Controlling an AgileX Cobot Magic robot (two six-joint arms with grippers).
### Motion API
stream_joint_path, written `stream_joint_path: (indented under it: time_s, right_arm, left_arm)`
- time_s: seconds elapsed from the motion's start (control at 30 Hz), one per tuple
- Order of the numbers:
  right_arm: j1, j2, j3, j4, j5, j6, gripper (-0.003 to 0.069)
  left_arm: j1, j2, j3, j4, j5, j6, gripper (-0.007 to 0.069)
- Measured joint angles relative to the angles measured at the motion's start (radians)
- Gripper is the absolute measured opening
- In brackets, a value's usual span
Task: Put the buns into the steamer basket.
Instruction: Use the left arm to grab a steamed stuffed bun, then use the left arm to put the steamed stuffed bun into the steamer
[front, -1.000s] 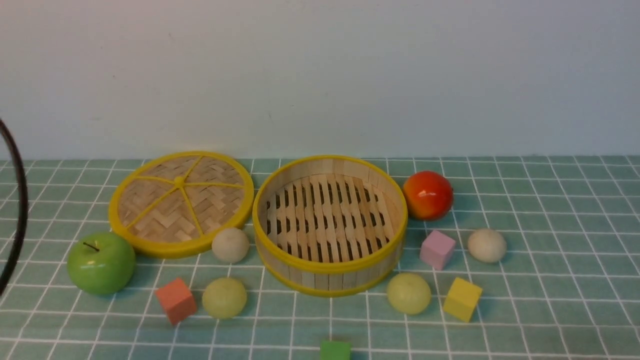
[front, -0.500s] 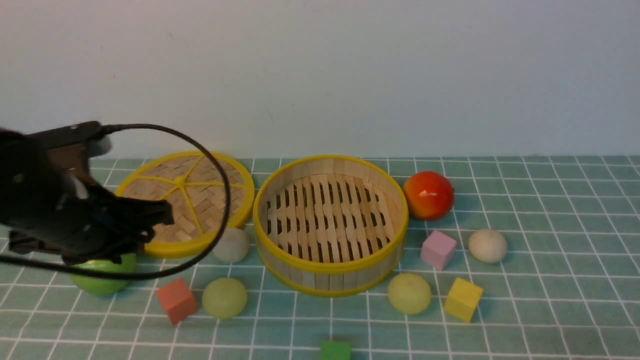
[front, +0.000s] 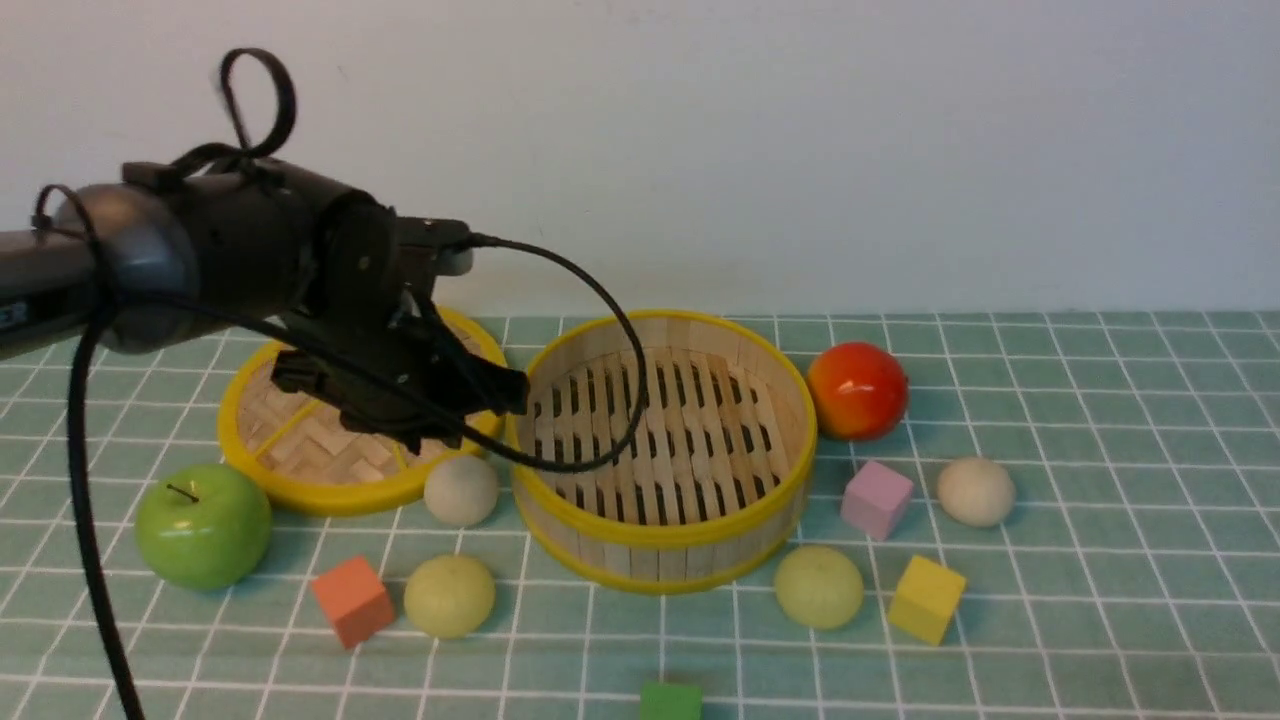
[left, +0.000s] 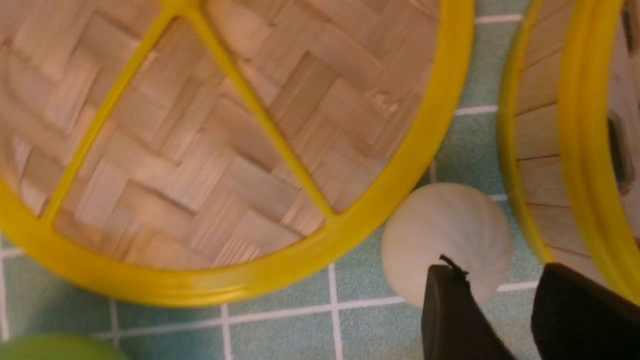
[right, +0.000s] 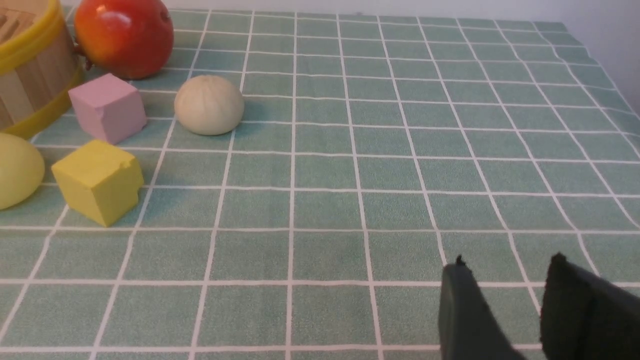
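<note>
The steamer basket (front: 660, 535) stands mid-table with nothing in it. Two off-white buns lie on the cloth, one (front: 461, 490) between basket and lid, one (front: 975, 491) at the right. Two yellow-green buns (front: 449, 596) (front: 818, 587) lie in front. My left gripper (front: 490, 410) hovers above the lid's right edge, by the basket's left rim. In the left wrist view it (left: 500, 272) is open and holds nothing, with the off-white bun (left: 445, 235) just beyond one fingertip and the basket wall (left: 575, 125) beside it. My right gripper (right: 507, 263) is open over bare cloth, far from its nearest bun (right: 208, 105).
A flat woven lid (front: 330, 470) lies left of the basket, with a green apple (front: 203, 525) in front of it. A red-orange fruit (front: 856, 390) sits right of the basket. Orange (front: 351, 601), pink (front: 875, 498), yellow (front: 925, 597) and green (front: 670, 700) cubes lie scattered.
My left arm has come in from the left and swung right and downward, from over the apple to above the lid's right edge. The objects have not moved.
</note>
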Motion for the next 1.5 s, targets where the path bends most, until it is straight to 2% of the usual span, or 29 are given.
stream_joint_path:
  time_s: [0.13, 0.47, 0.93, 1.03, 1.07, 1.1, 1.13, 1.17, 1.5]
  right_arm:
    - [0.000, 0.000, 0.000, 0.000, 0.000, 0.000, 0.0240]
    - [0.000, 0.000, 0.000, 0.000, 0.000, 0.000, 0.0240]
    - [0.000, 0.000, 0.000, 0.000, 0.000, 0.000, 0.0240]
    - [0.000, 0.000, 0.000, 0.000, 0.000, 0.000, 0.0240]
    - [0.000, 0.000, 0.000, 0.000, 0.000, 0.000, 0.0240]
    - [0.000, 0.000, 0.000, 0.000, 0.000, 0.000, 0.0240]
    - [0.000, 0.000, 0.000, 0.000, 0.000, 0.000, 0.0240]
    - [0.000, 0.000, 0.000, 0.000, 0.000, 0.000, 0.0240]
    - [0.000, 0.000, 0.000, 0.000, 0.000, 0.000, 0.0240]
  left_arm:
    - [-0.026, 0.030, -0.009, 0.000, -0.004, 0.030, 0.0238]
    - [-0.030, 0.076, -0.009, 0.077, 0.000, -0.097, 0.0238]
    - [-0.030, 0.121, -0.011, 0.091, -0.047, -0.112, 0.0230]
    - [-0.030, 0.121, -0.011, 0.092, -0.049, -0.112, 0.0169]
    - [-0.030, 0.121, -0.011, 0.092, -0.048, -0.112, 0.0099]
    - [-0.030, 0.121, -0.011, 0.092, -0.048, -0.112, 0.0090]
    - [-0.030, 0.121, -0.011, 0.092, -0.045, -0.112, 0.0029]
    - [-0.030, 0.121, -0.011, 0.093, -0.041, -0.112, 0.0001]
    - [-0.030, -0.002, -0.113, 0.079, 0.157, -0.123, -0.0013]
